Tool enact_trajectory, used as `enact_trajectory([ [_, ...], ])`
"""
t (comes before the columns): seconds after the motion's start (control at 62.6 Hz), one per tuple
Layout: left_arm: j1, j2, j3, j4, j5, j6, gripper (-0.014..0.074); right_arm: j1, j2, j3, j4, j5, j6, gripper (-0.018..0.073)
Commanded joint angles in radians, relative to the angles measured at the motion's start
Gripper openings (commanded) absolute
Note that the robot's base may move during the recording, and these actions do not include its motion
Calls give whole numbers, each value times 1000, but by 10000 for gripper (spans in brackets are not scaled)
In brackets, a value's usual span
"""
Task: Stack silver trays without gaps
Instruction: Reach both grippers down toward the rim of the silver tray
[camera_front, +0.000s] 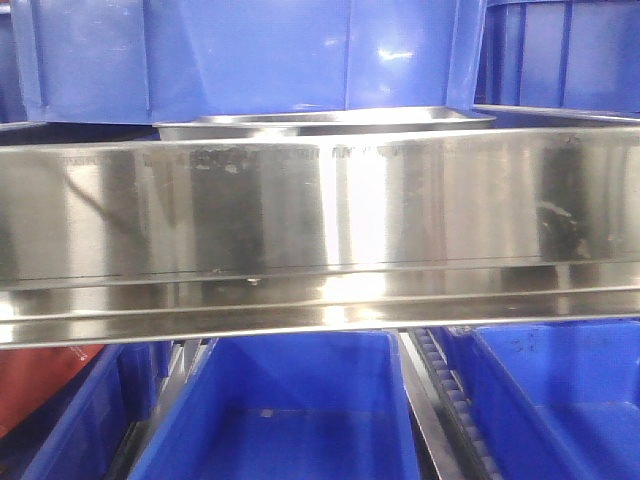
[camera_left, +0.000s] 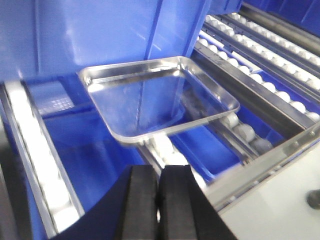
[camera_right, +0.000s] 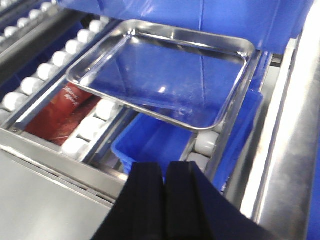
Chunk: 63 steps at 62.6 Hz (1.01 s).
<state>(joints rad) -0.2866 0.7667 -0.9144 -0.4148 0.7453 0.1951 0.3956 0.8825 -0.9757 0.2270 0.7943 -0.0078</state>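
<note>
A shiny silver tray (camera_left: 157, 97) lies flat across the roller rails in front of a tall blue bin, in the middle of the left wrist view. In the right wrist view the same silver tray (camera_right: 165, 75) spans two rails, above a lower blue bin. From the front only the silver tray's rim (camera_front: 320, 122) shows above the steel band. No other tray is nested inside it. My left gripper (camera_left: 159, 170) is shut and empty, a short way before the tray's near corner. My right gripper (camera_right: 165, 167) is also shut on nothing, just short of the tray's near edge.
A wide brushed-steel shelf band (camera_front: 320, 210) crosses the front view. Blue bins stand above (camera_front: 240, 50) and below (camera_front: 290, 420) it. White roller rails (camera_left: 260, 65) run beside the tray. A red object (camera_right: 60, 112) lies under the rails at left.
</note>
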Motion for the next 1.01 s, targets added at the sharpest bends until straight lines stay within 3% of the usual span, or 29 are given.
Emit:
enact_trajectory([
  [0.0,-11,46,-49,69,-54,-58,-13,7,16,-12,-117,-57,139,-81],
  [0.16,-11,157,-66,160,-90,-124,-13,7,83,-22,-263,-125,319,-66],
  [0.304,-11,244,-68,167,-114,-171,-13,7,188,-87,-267,-52,334,-66],
  [0.495,-48,324,-74,167,-215,-195,-13,7,309,-167,-275,-75,339,-66],
  [0.703,-48,465,-203,151,-121,-195,-13,7,425,-267,-304,14,339,-66],
  [0.943,-48,543,-309,164,-134,-195,-13,7,433,-271,-302,-83,339,-66],
  [0.991,-50,557,-323,158,-136,-165,-11,7,442,-271,-302,-94,339,-66],
])
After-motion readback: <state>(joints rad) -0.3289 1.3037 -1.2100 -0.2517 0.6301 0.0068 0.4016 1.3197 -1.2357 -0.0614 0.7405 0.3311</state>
